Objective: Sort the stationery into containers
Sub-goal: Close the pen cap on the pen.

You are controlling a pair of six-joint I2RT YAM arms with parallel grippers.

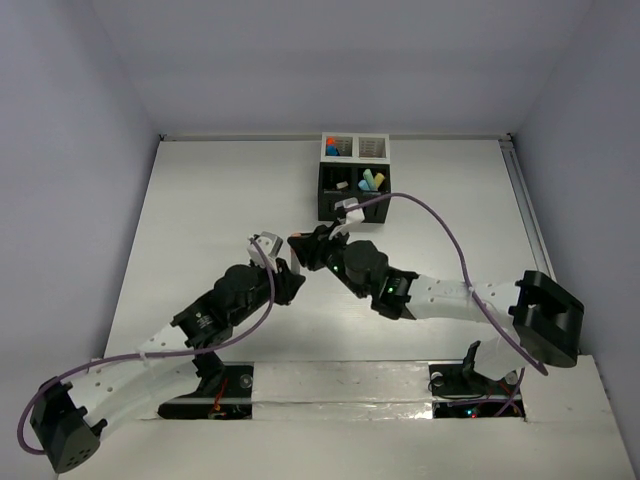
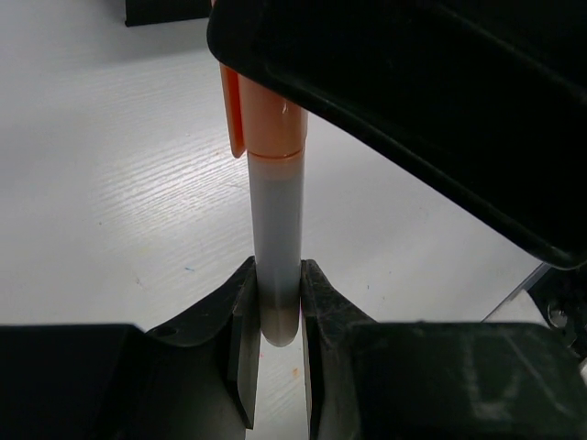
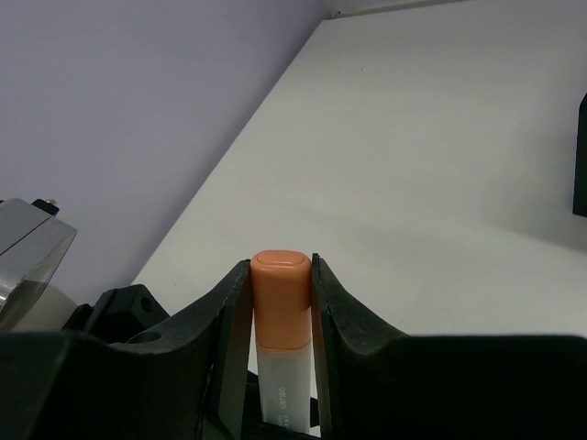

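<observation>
Over the desk, an orange-capped marker is clenched at both ends — left jaws on barrel, right jaws on cap — likely a handover toward the organizer.

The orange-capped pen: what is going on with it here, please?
One orange-capped pen is held at both ends: the left tool is shut on its pale barrel end, the right tool on its cap. It looks like a handover between them. The organizer at the far edge already holds several items.
</observation>
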